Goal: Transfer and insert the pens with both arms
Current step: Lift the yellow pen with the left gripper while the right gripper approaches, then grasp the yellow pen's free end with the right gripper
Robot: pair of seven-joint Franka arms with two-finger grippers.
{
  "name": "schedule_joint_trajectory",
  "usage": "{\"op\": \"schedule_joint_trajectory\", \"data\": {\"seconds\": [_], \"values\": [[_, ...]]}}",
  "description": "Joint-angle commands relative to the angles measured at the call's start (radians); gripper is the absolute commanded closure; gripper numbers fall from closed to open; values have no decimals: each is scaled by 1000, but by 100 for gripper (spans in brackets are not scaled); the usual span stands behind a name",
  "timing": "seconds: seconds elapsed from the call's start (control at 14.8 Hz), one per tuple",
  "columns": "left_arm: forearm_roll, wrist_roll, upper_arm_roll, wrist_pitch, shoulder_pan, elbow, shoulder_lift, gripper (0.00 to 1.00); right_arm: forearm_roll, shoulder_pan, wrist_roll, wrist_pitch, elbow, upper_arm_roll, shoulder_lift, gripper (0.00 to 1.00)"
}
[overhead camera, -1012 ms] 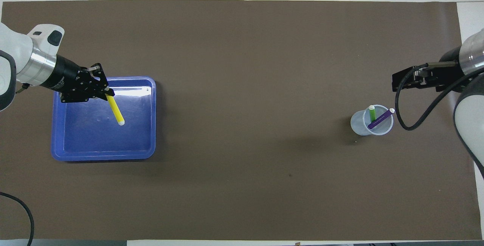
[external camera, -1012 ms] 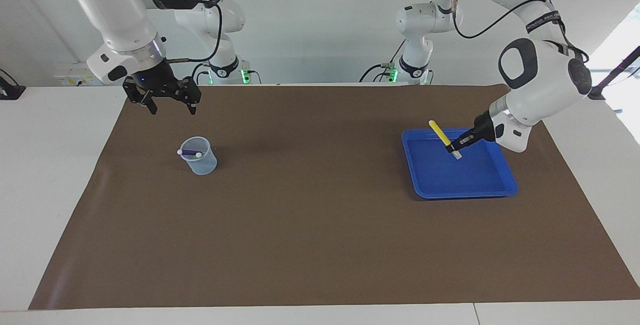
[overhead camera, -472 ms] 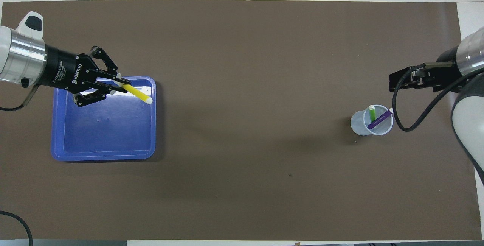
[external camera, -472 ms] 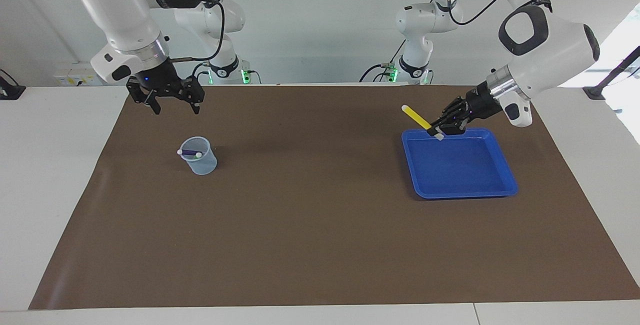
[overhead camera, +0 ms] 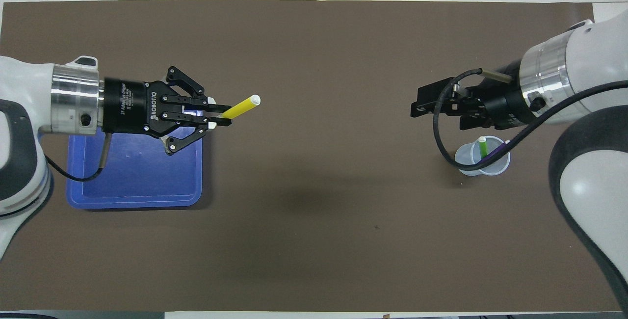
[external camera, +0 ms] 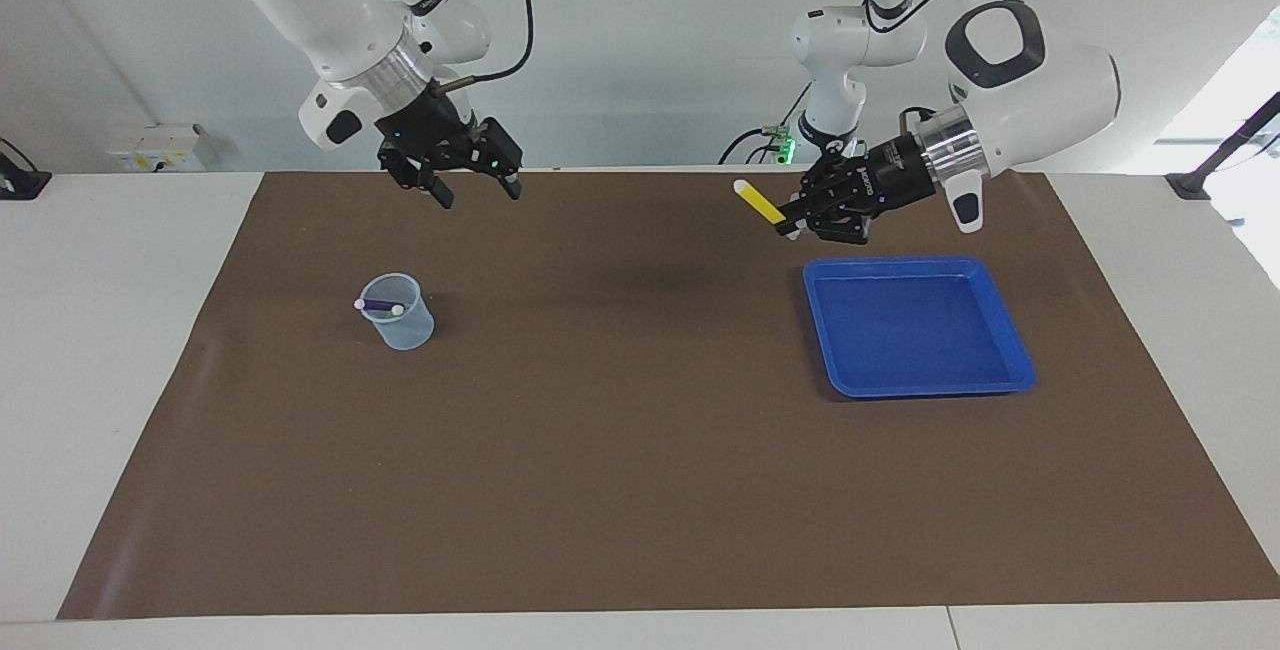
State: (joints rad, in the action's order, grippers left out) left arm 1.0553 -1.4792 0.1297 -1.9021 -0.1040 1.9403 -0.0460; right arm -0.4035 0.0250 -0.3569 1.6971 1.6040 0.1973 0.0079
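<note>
So 3 pens: yellow pen (external camera: 759, 201) clenched in my left gripper (external camera: 795, 227); right gripper (external camera: 476, 192) spread, holding nothing. Green pen (overhead camera: 483, 146) clear only overhead, purple pen (external camera: 380, 306) alongside in cup (external camera: 400, 325) under it.

From my station I see a white table (external camera: 110, 350) with a big brown mat (external camera: 620, 450) spread over most of it, white margins showing at each end and along the edge farthest from the robots. A plain pale wall (external camera: 640, 50) closes the room off. A white outlet box (external camera: 155, 147) is fixed low on that wall toward the right arm's end. Bright daylight comes in at the left arm's end (external camera: 1235, 95), where a dark pole (external camera: 1235, 145) slants up.
</note>
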Motion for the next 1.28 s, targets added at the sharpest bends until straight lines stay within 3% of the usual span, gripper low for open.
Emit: {"op": "schedule_joint_trajectory", "data": {"seconds": [0.0,0.2,0.47,0.81,0.94,1.21], "values": [[64,-93,-7,-155,-106,106,-69,100,-113,1,-60,109,13,63,-3,0],[89,-124,-7,-271,-193,141,-80,100,-190,1,-112,211,21,112,-2,0],[207,-125,-5,-374,-230,204,-109,100,-193,3,-169,265,17,158,10,0],[235,-124,-7,-388,-240,212,-112,100,-108,4,-114,263,-15,214,84,0],[236,-125,-5,-393,-240,213,-113,100,-69,6,-114,263,-88,231,144,0],[249,-125,-5,-420,-258,221,-118,100,-26,6,-116,266,-107,260,167,1]]}}
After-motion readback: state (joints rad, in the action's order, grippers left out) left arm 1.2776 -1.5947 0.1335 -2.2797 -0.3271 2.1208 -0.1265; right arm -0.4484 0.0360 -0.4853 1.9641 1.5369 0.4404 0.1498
